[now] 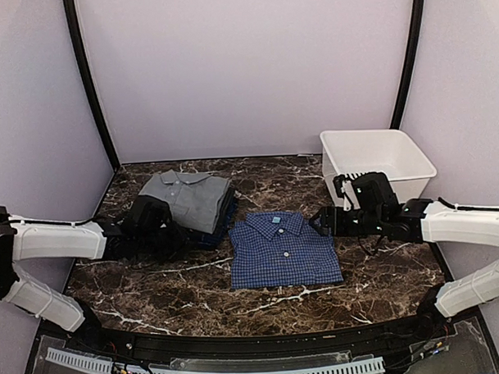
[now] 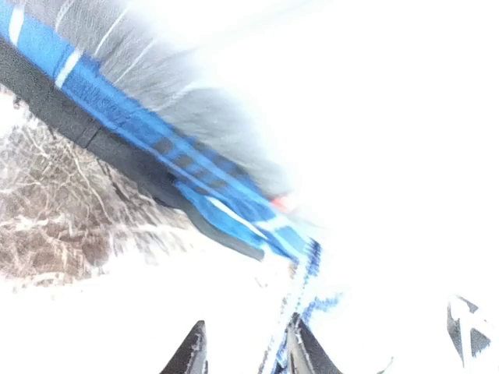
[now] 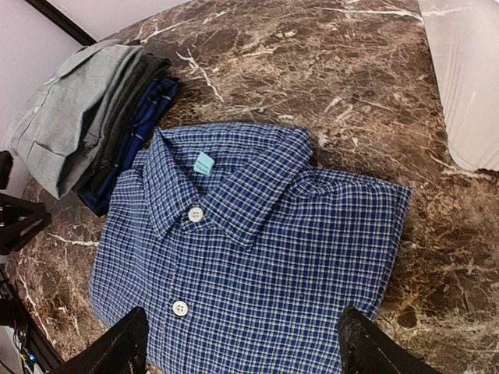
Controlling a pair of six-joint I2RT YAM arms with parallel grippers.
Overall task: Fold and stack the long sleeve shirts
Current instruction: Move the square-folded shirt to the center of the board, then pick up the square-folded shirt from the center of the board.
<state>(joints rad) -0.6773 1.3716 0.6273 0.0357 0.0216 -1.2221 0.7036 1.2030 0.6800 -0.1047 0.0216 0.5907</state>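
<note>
We had 1 folded shirt left to stack, and we judged 2 ways of spoiling it.

The blue checked shirt (image 1: 284,250) lay folded, collar up, at the middle of the marble tabletop (image 1: 375,269); the grey shirt (image 1: 188,197) topped a pile of darker folded garments (image 3: 144,117) at the left rear, well apart from the white tub (image 1: 375,158); the right gripper (image 1: 326,221) hung near the blue shirt's far right corner, jaws wide and empty; if they closed on the top layer only, we judged the fold would open on the lift; the left gripper (image 1: 157,231) sat against the pile's near edge; its wrist view was blurred and washed out, so we could not tell whether it was open or pinching cloth; a snagged lower layer could drag the pile askew.
</note>
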